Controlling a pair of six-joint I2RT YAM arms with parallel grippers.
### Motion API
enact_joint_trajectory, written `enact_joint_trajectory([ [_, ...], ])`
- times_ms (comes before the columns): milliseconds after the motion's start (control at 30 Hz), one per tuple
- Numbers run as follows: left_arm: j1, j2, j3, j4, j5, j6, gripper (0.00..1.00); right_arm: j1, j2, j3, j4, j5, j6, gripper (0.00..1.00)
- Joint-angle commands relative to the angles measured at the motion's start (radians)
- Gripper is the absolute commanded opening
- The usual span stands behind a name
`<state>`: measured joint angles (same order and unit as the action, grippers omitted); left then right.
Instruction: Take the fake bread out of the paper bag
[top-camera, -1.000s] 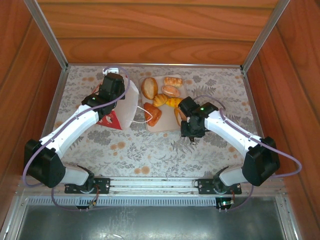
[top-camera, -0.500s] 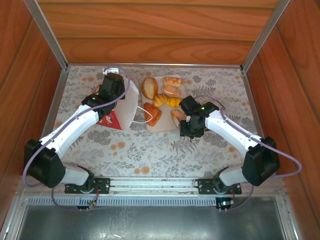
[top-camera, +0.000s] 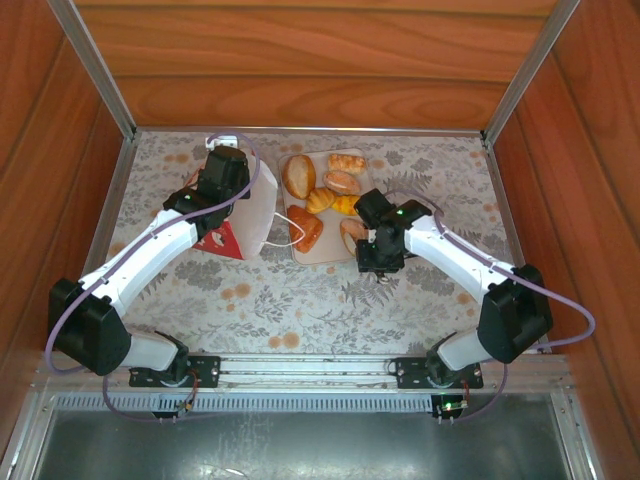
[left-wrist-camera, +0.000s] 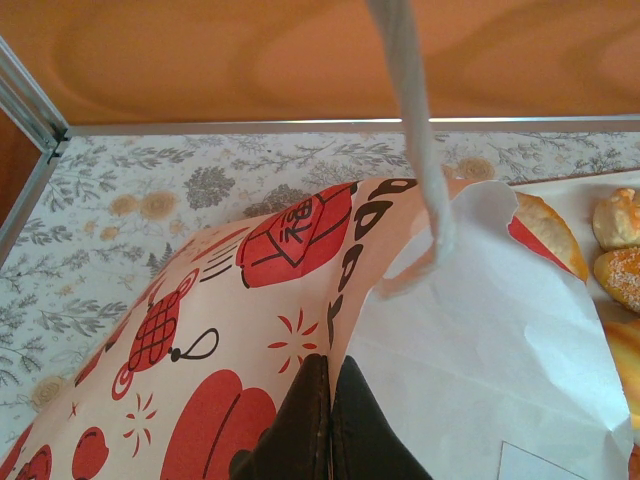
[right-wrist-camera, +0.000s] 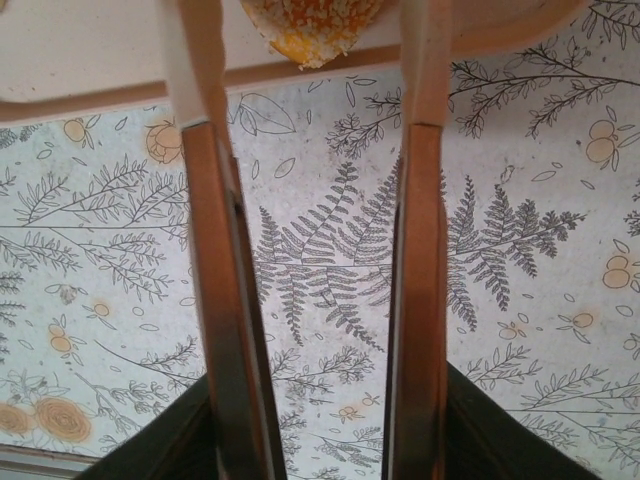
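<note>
The right claw (right-wrist-camera: 310, 90) has moved slightly left by the tray's (top-camera: 325, 253) near right corner. Its fingers have narrowed a little but stand apart with nothing between them, above bare tabletop (top-camera: 300, 300). A roll (top-camera: 353, 232) it half covered a second ago now lies in plain sight on that corner. That makes seven pieces of bread (top-camera: 320, 200) on the tray, so the unloading looks finished or nearly so. Whether anything is left inside the bag (top-camera: 255, 200) cannot be told.

The left claw (left-wrist-camera: 330, 375) has not moved. It is clamped on the bag's paper, holding the bag tipped at the far left of the tabletop, mouth towards the tray.

The tabletop is covered in a pale cloth printed with ferns and small orange flowers. Wood panels wall it in on three sides, with metal posts at the far corners and a metal rail along the near edge.
</note>
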<state>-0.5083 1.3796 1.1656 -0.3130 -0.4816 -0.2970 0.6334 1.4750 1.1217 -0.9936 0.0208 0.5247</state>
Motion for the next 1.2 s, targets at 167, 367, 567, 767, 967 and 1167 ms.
enact_joint_trajectory([
  [167,0.010,0.000,0.011,0.015,-0.003,-0.011,0.00,-0.006,-0.005,0.066,-0.110,0.105,0.003,0.38],
  [367,0.010,0.006,0.014,0.016,-0.002,-0.011,0.00,-0.005,-0.009,0.082,-0.168,0.218,0.027,0.36],
  [567,0.010,0.009,0.018,0.016,0.000,-0.010,0.00,-0.004,0.000,0.069,-0.160,0.273,0.037,0.36],
  [767,0.011,0.003,0.013,0.017,0.002,-0.010,0.00,-0.004,0.018,0.055,-0.134,0.253,0.035,0.38],
  [967,0.010,-0.002,0.009,0.017,-0.002,-0.009,0.00,-0.004,0.014,0.039,-0.113,0.199,0.028,0.46],
  [1167,0.010,-0.001,0.009,0.016,-0.001,-0.010,0.00,-0.004,0.013,0.026,-0.096,0.177,0.026,0.51],
])
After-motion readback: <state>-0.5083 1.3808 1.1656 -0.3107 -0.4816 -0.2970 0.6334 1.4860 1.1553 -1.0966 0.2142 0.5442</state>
